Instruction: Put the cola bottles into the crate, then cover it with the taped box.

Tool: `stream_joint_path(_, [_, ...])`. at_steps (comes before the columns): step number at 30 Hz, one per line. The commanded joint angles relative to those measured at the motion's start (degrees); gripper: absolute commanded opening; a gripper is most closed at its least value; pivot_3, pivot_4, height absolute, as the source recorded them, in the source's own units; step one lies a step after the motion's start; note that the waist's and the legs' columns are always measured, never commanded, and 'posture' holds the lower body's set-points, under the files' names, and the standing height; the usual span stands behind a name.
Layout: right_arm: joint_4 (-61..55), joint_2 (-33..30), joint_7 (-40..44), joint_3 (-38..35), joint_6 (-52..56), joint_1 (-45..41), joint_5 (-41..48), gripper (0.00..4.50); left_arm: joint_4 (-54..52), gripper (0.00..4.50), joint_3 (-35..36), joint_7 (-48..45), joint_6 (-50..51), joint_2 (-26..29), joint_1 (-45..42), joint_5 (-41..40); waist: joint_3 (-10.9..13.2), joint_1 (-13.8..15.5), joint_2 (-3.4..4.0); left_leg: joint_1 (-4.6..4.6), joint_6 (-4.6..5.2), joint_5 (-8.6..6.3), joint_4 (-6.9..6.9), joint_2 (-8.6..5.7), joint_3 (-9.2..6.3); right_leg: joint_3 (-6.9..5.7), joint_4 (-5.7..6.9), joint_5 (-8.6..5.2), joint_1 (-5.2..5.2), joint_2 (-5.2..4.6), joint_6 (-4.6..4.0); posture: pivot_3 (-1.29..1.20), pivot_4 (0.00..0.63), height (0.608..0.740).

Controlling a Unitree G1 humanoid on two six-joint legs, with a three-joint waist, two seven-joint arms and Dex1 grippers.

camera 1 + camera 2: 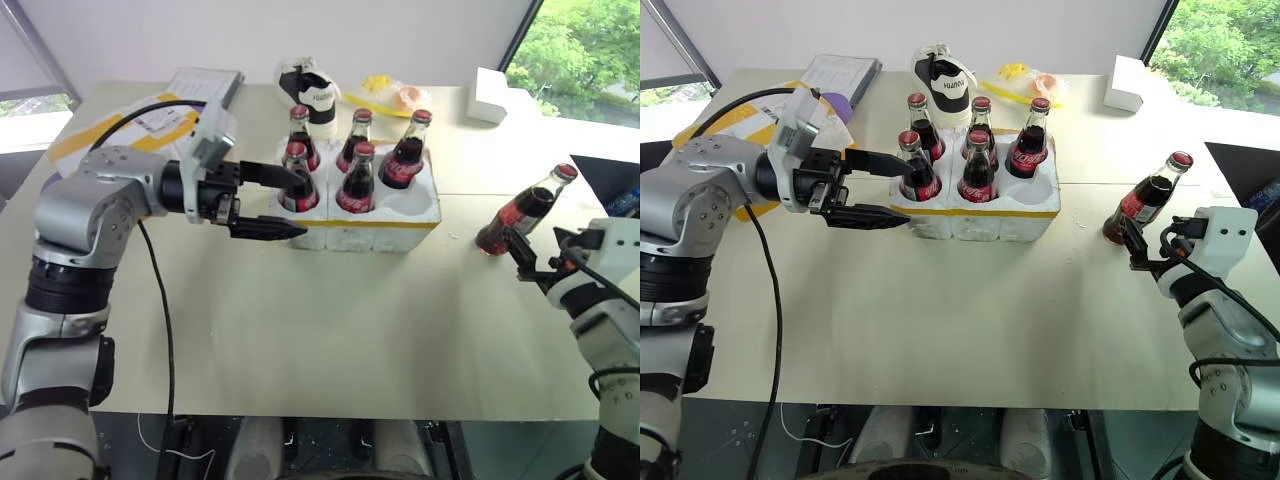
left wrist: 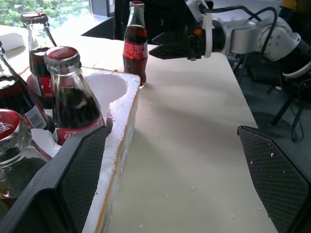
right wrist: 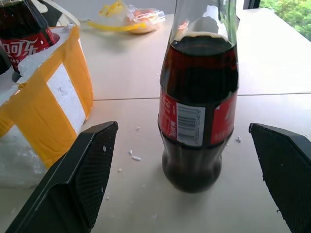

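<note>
Here sixth cola bottle stands between wide-open right pincer fingers, untouched.

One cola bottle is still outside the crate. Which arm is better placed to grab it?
Right. The right gripper has open jaws facing the loose cola bottle; the left gripper is at the crate's left end.

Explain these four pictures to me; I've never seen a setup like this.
A two-armed robot works at a table. Two pictures look down from its head; two look along each wrist. Five cola bottles stand in the white crate; one well is empty. The sixth bottle stands on the table at the right. The left gripper is open, one finger across the crate's near-left bottle, one along the crate's front. The right gripper is open beside the sixth bottle. Neither holds anything. Behind lie the taped box, a shoe and a small white box.
</note>
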Motion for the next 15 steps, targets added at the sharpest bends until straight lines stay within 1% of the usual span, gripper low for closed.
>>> stream_joint_path(1, [5.3, -1.6, 1.7, 1.2, -4.7, -3.1, -2.2, 4.42, -2.1, 4.50, 2.6, 0.6, 0.5, 1.5, -0.8, -0.8, 0.0, 0.0, 0.00, 0.00, 0.00, 0.00, 0.00, 0.00, 0.00, 0.00, 0.00, 0.00, 0.00, 0.01, 0.00, 0.00, 0.150, 0.740])
stream_joint_path(8, [18.5, -3.0, 5.1, 5.7, -11.1, -9.9, -6.4, 4.42, -5.5, 4.50, 4.2, 2.0, 2.6, 2.6, 0.8, -2.4, 0.0, -0.2, 0.01, 0.00, -0.01, 0.01, 0.00, 0.00, 0.01, 0.00, 0.01, 0.00, 0.00, 0.00, 0.00, 0.00, 0.150, 0.740])
stream_joint_path(11, [24.6, -3.5, 6.4, 6.9, -13.9, -13.3, -8.0, 4.42, -6.5, 4.50, 4.5, 2.6, 3.3, 2.9, 1.5, -2.8, 0.0, -0.3, 0.01, 0.00, -0.01, 0.01, 0.00, 0.01, 0.01, 0.00, 0.02, 0.00, 0.00, 0.00, 0.00, 0.00, 0.150, 0.740])
stream_joint_path(15, [29.5, -3.9, 7.4, 7.4, -16.5, -16.7, -8.7, 4.42, -7.8, 4.50, 4.9, 3.1, 4.1, 3.3, 2.3, -3.5, 0.0, -0.4, 0.02, 0.01, -0.03, 0.02, 0.00, 0.01, 0.03, 0.00, 0.02, 0.00, 0.00, 0.02, 0.00, 0.00, 0.150, 0.740])
